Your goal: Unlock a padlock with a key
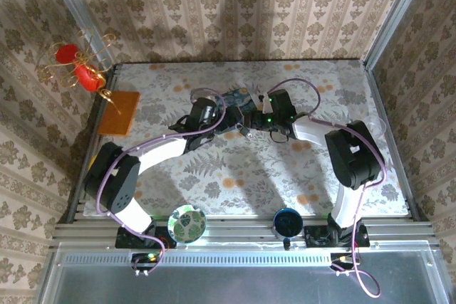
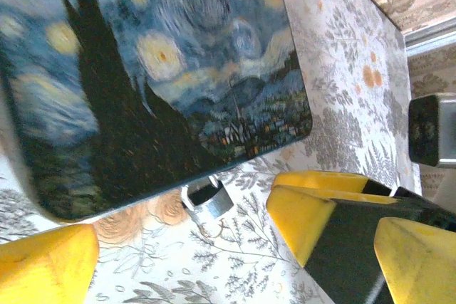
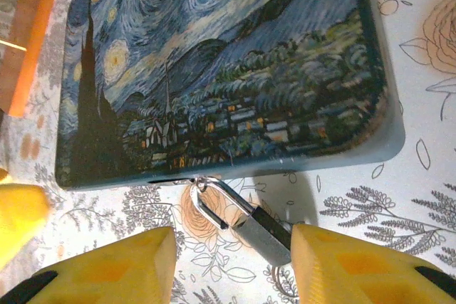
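Broadly, the floral-clothed table [image 1: 249, 176] lies bare across its near half. The blue starry tin [image 3: 214, 55] sits toward the far middle with both arms crowded at its near edge. The left gripper [image 2: 221, 261] gapes wide and the right gripper [image 3: 235, 275] stands part open, both empty; the padlock [image 3: 246, 222] lies on the cloth, shackle hooked at the tin's near edge, long axis slanting away, body against one yellow finger [image 3: 342, 261].
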